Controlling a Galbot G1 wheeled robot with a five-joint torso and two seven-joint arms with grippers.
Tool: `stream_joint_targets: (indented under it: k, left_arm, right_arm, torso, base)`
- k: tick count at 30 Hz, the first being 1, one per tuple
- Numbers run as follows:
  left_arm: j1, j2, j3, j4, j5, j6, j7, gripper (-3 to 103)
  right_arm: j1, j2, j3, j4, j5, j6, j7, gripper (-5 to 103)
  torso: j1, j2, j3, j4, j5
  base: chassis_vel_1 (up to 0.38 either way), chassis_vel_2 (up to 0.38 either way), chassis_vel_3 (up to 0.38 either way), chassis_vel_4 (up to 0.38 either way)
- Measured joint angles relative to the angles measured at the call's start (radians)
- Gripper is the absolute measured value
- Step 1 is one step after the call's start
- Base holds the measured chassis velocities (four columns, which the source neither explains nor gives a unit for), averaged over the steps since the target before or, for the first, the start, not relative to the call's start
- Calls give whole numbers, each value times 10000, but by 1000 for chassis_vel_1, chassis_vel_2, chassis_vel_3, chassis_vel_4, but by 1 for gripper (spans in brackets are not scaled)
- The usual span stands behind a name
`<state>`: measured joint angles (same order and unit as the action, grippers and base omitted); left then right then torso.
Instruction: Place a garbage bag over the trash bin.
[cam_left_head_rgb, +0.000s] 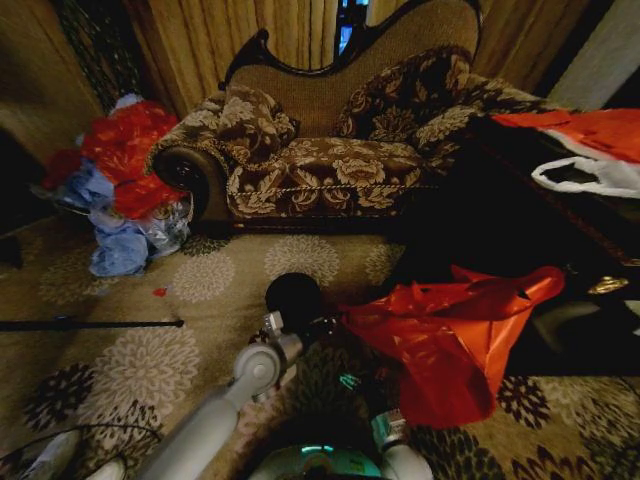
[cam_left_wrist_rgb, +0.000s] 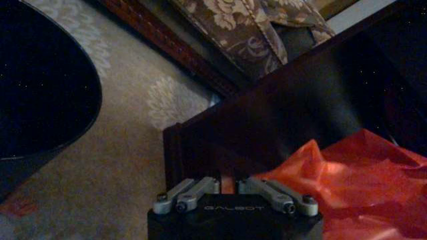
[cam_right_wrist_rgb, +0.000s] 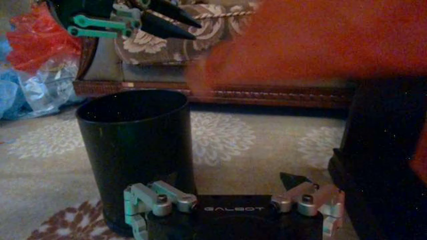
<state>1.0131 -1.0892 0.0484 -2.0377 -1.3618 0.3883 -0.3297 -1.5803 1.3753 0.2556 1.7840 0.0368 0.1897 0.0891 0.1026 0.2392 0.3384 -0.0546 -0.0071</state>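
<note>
The left gripper (cam_left_head_rgb: 335, 325) is pinching the garbage bag (cam_left_head_rgb: 450, 335) beside the trash bin (cam_left_head_rgb: 293, 297) (right gripper (cam_right_wrist_rgb: 233, 197) gaping wide); spreading the mouth first should help

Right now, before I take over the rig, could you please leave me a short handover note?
Left gripper: hovers by the trash bin's rim, close to the garbage bag's edge; grip unclear.
Right gripper: open, low, facing the bin's side, holding nothing.
Trash bin: upright on the patterned carpet in front of the sofa, unlined.
Garbage bag: red, crumpled, spread on the right of the bin against the dark table.
Done: bag brought near the bin.
Left: open the bag and fit it over the rim.
</note>
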Motion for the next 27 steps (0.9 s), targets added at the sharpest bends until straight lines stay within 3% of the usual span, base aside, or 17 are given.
stream_joint_targets:
  k: [3, 5, 8, 10, 11, 14, 15, 16, 18, 19, 23, 27]
  left_arm:
    - [-2, 41, 12, -36, 26, -3, -5, 4]
    - [37, 72, 9, -46, 112, -31, 5, 15]
    - [71, 86, -2, -46, 127, -9, 80, 19]
    - [111, 39, -4, 69, -65, 380, 459, 30]
    - [111, 39, -4, 69, -65, 380, 459, 30]
    - [4, -156, 515, 321, -119, 979, 1449, 46]
    - [-26, -181, 604, 369, -58, 1037, 1619, 46]
    - [-212, -335, 1038, 617, 343, 1254, 2287, 57]
    - [-335, -432, 1312, 749, 575, 1302, 2509, 57]
    - [-506, -570, 1657, 909, 754, 1319, 2642, 63]
    - [-1049, -1020, 2475, 1345, 867, 1422, 2665, 80]
    - [-1438, -1394, 2916, 1660, 867, 1442, 1931, 90]
  right_arm:
    - [-90, -4, 95, 12, -8, 48, -3, 100]
    - [-135, -4, 141, 17, -15, 79, -3, 100]
    - [-138, -2, 143, 21, -17, 82, -4, 100]
    - [-133, 9, 112, 27, -21, 82, -3, 100]
    - [-133, 9, 112, 27, -21, 82, -3, 100]
    - [-121, 2, 84, 13, -54, 82, -2, 100]
    - [-121, -1, 87, 10, -57, 82, -2, 100]
    - [-127, -9, 104, 5, -68, 82, -2, 100]
    - [-138, -16, 128, 4, -75, 81, -2, 100]
    - [-154, -21, 157, 4, -86, 81, -1, 100]
    - [-196, -22, 231, 5, -123, 90, 17, 100]
    - [-241, -8, 357, 15, -158, 111, 21, 100]
  torso:
    - [0, 0, 0, 0, 1]
    - [0, 0, 0, 0, 0]
    - [0, 0, 0, 1, 1]
    - [0, 0, 0, 1, 1]
    - [0, 0, 0, 1, 1]
    - [0, 0, 0, 1, 1]
    - [0, 0, 0, 1, 1]
    - [0, 0, 0, 2, 2]
    - [0, -1, 0, 2, 1]
    - [0, 0, 0, 1, 0]
    - [0, 0, 0, 0, 1]
    - [0, 0, 1, 0, 0]
  base:
    - [0, 0, 0, 0]
    - [0, 0, 0, 0]
    - [0, 0, 0, 0]
    - [0, 0, 0, 0]
    - [0, 0, 0, 0]
    - [0, 0, 0, 0]
    - [0, 0, 0, 0]
    - [0, 0, 0, 0]
    - [0, 0, 0, 0]
    - [0, 0, 0, 0]
    - [0, 0, 0, 0]
    - [0, 0, 0, 0]
